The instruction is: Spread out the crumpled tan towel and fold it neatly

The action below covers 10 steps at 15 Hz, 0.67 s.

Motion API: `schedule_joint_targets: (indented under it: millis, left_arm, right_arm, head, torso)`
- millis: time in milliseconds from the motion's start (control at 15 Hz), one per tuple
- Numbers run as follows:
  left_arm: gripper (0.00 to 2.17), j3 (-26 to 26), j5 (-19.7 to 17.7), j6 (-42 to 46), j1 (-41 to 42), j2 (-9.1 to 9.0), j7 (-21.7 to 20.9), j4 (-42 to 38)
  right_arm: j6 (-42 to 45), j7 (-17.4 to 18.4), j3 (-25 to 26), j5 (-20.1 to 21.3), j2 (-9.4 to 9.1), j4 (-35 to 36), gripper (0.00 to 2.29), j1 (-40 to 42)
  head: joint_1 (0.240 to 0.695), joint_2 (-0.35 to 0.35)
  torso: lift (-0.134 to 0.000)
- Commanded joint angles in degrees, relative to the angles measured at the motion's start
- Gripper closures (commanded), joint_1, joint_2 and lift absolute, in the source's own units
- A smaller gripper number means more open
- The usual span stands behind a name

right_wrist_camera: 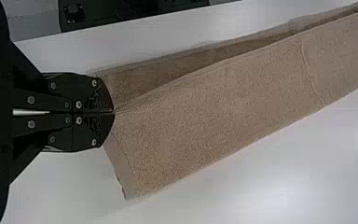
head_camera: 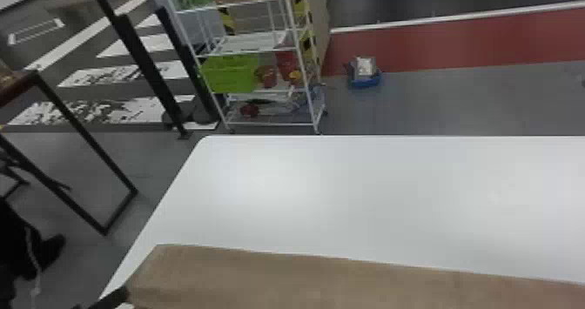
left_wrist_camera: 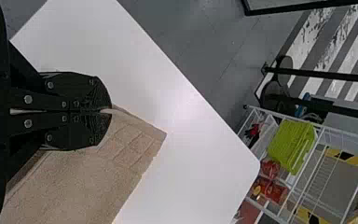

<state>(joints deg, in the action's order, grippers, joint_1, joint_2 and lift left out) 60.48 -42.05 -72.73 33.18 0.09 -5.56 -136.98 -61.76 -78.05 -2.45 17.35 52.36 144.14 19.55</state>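
Clamping one end of folded tan cloth towel [head_camera: 304, 277] in flat fingers of black left gripper [head_camera: 123, 292]; clamping other end in fingers of black right gripper [right_wrist_camera: 114, 112]. Stretched over near part of white desk [head_camera: 348, 190].

Towel [head_camera: 304, 282]: tan cloth, matt, with a rough pile. Table [head_camera: 370, 190]: smooth, white, softly glossy top. Left gripper [head_camera: 116, 296] and right gripper [right_wrist_camera: 113, 112]: black, with shiny metal screw heads. Rack [head_camera: 272, 124]: white-coated metal wire. Basket [head_camera: 230, 74]: green plastic. Floor [head_camera: 457, 99]: smooth, grey.
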Motion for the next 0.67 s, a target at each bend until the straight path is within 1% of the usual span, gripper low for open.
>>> schedule_joint_targets:
  millis: [0, 267, 333, 600]
  left_arm:
    - [1.42, 0.43, 0.04, -0.35, 0.13, -0.24, -0.06, 0.05]
    - [1.42, 1.04, -0.14, -1.59, 0.13, -0.24, -0.41, -0.13]
    - [1.42, 1.57, -0.14, -1.76, 0.13, -0.24, -0.59, -0.13]
    - [1.42, 2.53, -0.14, -1.94, 0.13, -0.24, -1.03, 0.22]
  right_arm:
    - [1.15, -0.28, 0.7, -0.03, 0.02, -0.09, 1.19, 0.67]
    - [1.33, -0.28, 2.8, -0.65, 0.02, -0.09, 1.19, 0.84]
    - [1.33, -0.28, 3.68, -1.7, -0.07, -0.09, 1.19, 0.84]
    - [2.73, -0.28, 4.65, -1.79, 0.11, 0.0, 1.19, 4.1]
  head:
    - [0.695, 0.35]
    - [0.695, 0.35]
    - [0.695, 0.35]
    - [0.695, 0.35]
  torso:
    - [-0.122]
    - [-0.122]
    - [-0.122]
    - [-0.122]
